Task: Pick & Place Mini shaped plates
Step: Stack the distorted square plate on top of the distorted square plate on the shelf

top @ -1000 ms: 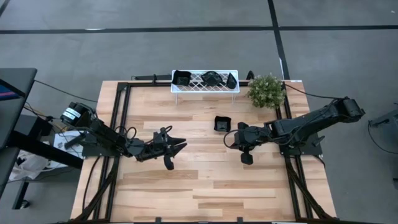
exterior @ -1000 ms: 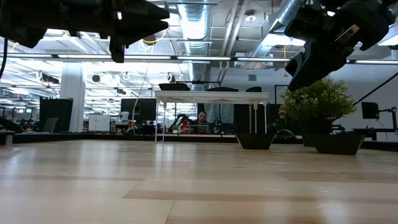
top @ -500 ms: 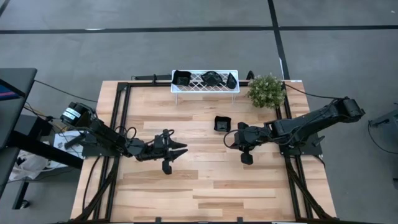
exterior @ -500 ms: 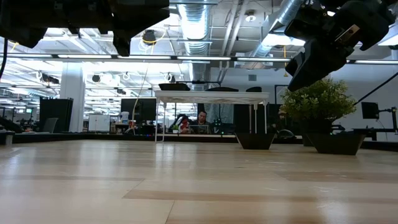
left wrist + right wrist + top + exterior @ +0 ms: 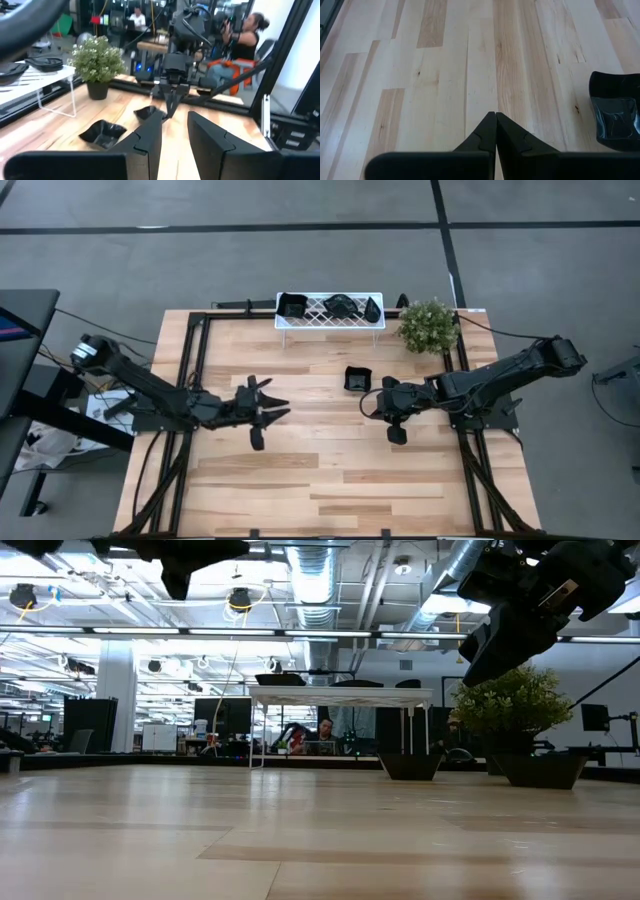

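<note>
We see the left end effector [image 5: 268,406] pulled back toward the counter's left edge, part open, empty; right end effector [image 5: 384,402] closed, empty beside the square plate [image 5: 356,378].

Your small black plates: two loose, three racked.
A glossy square plate [image 5: 356,378] sits upright just in front of the white rack [image 5: 329,323]; three more plates [image 5: 338,305] lie on that rack.

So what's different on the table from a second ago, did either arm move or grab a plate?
The left gripper has pulled back toward its own side of the table, open and empty; no plate was taken or let go. The right gripper stayed shut beside the square plate on the table. The three plates on the white rack and the plant are unchanged.
</note>
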